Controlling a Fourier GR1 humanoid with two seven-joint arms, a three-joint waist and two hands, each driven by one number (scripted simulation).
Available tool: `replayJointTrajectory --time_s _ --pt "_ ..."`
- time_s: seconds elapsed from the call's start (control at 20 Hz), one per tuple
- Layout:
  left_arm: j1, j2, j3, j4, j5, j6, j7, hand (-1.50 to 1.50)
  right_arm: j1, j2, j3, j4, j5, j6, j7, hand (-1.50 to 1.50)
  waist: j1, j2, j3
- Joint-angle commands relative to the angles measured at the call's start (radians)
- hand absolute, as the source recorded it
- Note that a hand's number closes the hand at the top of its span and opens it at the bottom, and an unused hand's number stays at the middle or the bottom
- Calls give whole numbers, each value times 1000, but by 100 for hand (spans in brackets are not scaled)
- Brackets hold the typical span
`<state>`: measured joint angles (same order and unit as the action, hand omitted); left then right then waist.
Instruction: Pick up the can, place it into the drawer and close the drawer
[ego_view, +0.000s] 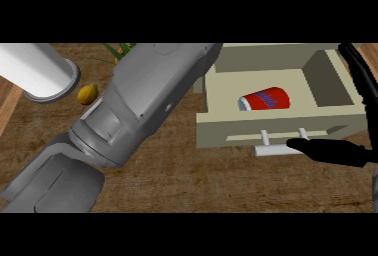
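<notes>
In the upper right of the frame, we see an open cream box drawer (221, 131). The round red metal can (264, 99) lies on its side inside it. Just below, our black right hand (336, 151) comes in from the right edge and touches the pale bar handle (275, 149) on the drawer's front. We cannot tell if this hand is open or closed. Our grey left forearm (140, 107) slants across the brown wooden counter (221, 185), and its hand is out of sight. At the upper left sit a big white tube (33, 67) and a small yellow fruit (88, 93).

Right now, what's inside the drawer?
A red can lies on its side in the open drawer. The grey forearm only borders the drawer's left edge, so the inside can be checked.
</notes>
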<state>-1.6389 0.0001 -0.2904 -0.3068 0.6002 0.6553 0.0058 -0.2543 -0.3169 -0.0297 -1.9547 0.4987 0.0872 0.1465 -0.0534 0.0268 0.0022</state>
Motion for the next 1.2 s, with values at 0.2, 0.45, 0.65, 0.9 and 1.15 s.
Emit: replayJointTrajectory --time_s 0.2,0.45,0.65,0.9,1.15 --pt "-15 8 13 61 -21 -36 -28 -150 -112 -5 114 297 237 -90 -104 -150 30 0 0" --pt "-25 11 19 30 -29 -51 13 -150 -201 41 173 519 391 -196 -120 -150 60 -11 -1" --pt "0 55 32 -6 -31 -61 39 -150 -279 75 155 707 432 -289 -176 -150 77 -18 -1" --pt "-2 111 38 0 -48 -94 59 -150 -396 142 133 936 495 -431 -189 -150 75 -14 -1" --pt "64 118 25 -75 -64 -86 60 -150 -532 142 69 1161 546 -567 -192 -150 111 -16 -1"
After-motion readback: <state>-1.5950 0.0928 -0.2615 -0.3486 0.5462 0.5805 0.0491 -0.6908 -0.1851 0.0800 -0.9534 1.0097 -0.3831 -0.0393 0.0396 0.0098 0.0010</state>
